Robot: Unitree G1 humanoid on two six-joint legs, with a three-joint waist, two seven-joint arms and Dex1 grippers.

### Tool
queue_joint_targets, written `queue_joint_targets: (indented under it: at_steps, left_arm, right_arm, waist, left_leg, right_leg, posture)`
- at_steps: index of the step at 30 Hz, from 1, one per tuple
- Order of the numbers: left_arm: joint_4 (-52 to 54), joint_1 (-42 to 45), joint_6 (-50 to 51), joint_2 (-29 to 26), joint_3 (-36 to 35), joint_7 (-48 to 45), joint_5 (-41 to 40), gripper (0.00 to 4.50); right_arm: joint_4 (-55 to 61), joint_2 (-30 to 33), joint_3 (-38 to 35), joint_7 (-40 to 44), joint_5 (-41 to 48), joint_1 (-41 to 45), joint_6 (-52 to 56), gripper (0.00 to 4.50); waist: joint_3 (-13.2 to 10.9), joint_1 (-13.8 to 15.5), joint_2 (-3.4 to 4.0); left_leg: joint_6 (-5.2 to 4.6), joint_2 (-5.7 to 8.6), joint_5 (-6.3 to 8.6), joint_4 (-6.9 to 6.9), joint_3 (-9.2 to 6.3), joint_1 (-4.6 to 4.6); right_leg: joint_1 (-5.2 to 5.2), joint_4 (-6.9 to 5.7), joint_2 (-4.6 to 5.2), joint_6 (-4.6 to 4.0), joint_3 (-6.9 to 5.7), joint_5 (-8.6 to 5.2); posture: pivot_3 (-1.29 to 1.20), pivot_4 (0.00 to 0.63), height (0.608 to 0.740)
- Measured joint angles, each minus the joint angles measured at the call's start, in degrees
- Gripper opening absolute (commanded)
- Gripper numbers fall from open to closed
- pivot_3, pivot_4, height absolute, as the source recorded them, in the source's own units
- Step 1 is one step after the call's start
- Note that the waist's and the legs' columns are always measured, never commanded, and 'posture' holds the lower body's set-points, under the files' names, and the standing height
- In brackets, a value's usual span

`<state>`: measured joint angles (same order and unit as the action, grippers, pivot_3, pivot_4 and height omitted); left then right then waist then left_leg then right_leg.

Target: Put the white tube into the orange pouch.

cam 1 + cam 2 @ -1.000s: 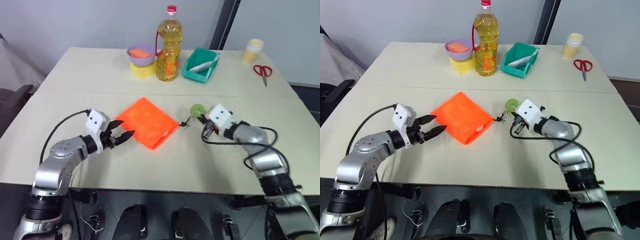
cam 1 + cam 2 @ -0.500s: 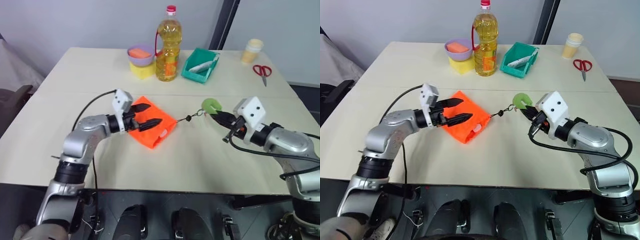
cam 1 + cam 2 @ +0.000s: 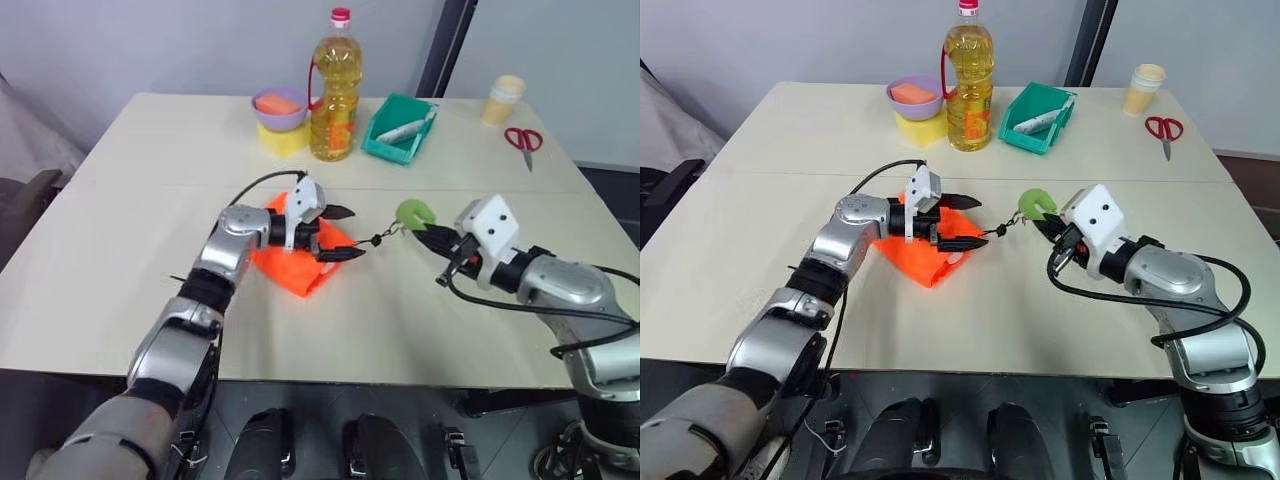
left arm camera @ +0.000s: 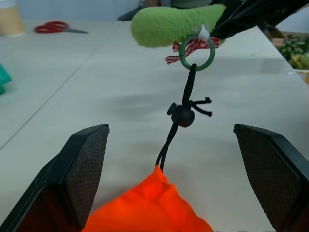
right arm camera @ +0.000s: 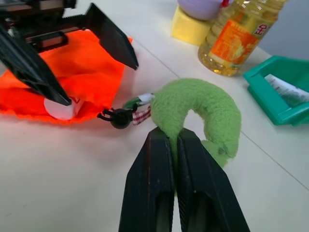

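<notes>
Orange pouch (image 3: 298, 262) lay at centre frame, the white tube (image 5: 62, 108) peeking from its mouth. Left gripper (image 3: 340, 234) had swung over it, jaws spread wide and empty; right gripper (image 3: 432, 240) stayed pinched on the green tag (image 3: 412, 212), tensioning the cord for closing.

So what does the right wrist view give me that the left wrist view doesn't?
Right wrist view alone: a white tube end sticking out of the orange pouch mouth, the oil bottle, the yellow block and another white tube lying in the teal bin.

Left wrist view alone: the scissors and a cup far back on the table.

Both: the pouch, its black cord and the green plush charm, which the right gripper pinches shut; the left gripper is open at the pouch.
</notes>
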<state>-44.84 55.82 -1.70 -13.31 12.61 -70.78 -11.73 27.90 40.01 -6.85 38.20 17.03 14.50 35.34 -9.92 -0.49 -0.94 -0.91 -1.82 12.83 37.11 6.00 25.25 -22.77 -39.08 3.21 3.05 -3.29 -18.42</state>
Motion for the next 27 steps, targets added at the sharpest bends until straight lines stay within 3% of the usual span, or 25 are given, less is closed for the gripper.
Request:
queue_joint_targets:
  at_steps: [12, 27]
  left_arm:
    - [-14.88, 7.02, -10.78, 3.72, -0.14, -3.96, 5.71, 4.43]
    - [-20.71, 9.83, -14.06, 6.13, -1.25, -3.57, 8.24, 4.43]
  right_arm:
    - [-0.27, 0.19, 2.06, 0.06, -0.98, -0.01, -1.58, 0.0]
    - [-3.88, 1.41, 0.87, -0.92, -2.74, -0.59, -4.52, 0.0]
  waist:
    - [-0.01, -0.02, -0.02]
    - [-0.01, -0.04, -0.02]
  left_leg:
    - [-0.02, 0.0, 0.01, 0.04, -0.01, 0.1]
    - [-0.02, 0.0, 0.0, 0.08, -0.02, 0.1]
  right_leg:
    - [-0.09, 0.0, -0.02, 0.05, -0.01, 0.01]
    - [-0.08, -0.03, -0.04, 0.06, -0.02, 0.02]
  posture:
    - [0.0, 0.15, 0.737]
    - [0.0, 0.15, 0.737]
